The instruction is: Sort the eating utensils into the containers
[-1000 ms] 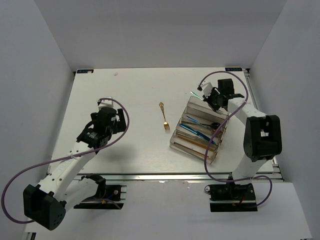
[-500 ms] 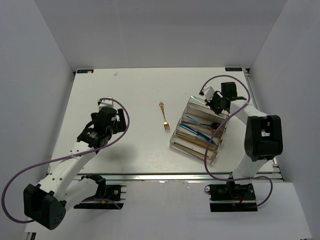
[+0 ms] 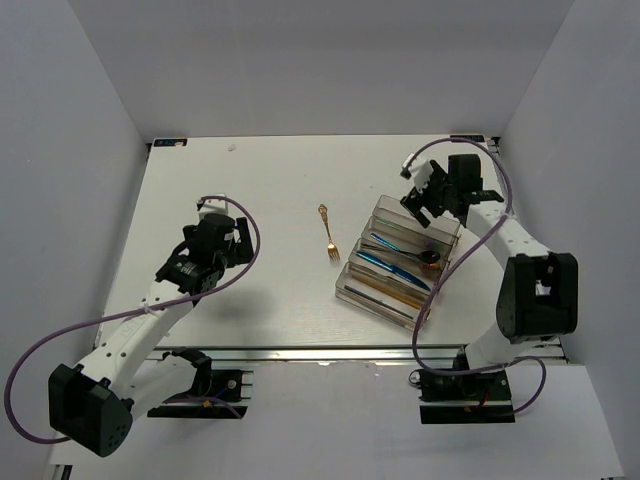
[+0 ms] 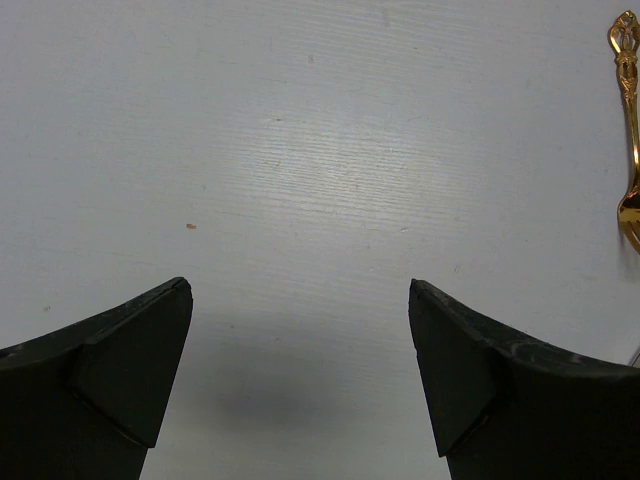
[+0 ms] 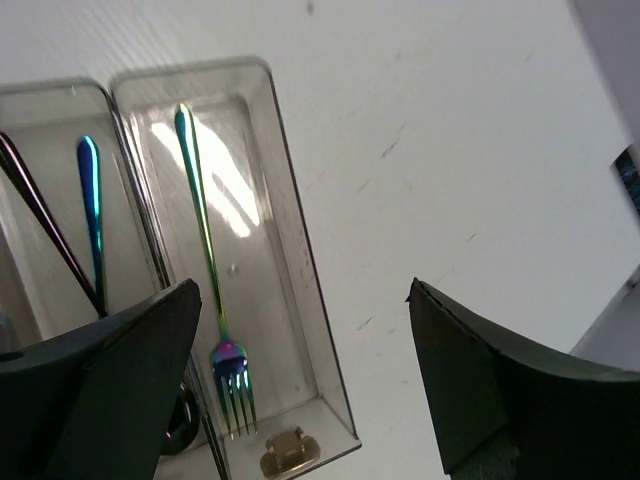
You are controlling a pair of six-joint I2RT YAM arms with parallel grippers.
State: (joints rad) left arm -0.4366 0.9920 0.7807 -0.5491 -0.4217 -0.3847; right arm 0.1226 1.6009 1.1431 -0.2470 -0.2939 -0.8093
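Iridescent fork (image 5: 207,250) now in tray (image 5: 262,280)

The left arm (image 3: 135,330) and the right arm (image 3: 500,235) are built alike: white tubular links joined by blocky black motor housings, each rising from a black base plate (image 3: 215,385) on a silver rail. A thin purple cable (image 3: 256,240) loops loosely beside each arm. Each gripper's 2 fingers (image 4: 130,370) are broad, matte black wedges with bevelled, faintly scuffed edges.

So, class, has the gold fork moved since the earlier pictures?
No. The gold fork lies at the same spot, judged against the table and its far edge.
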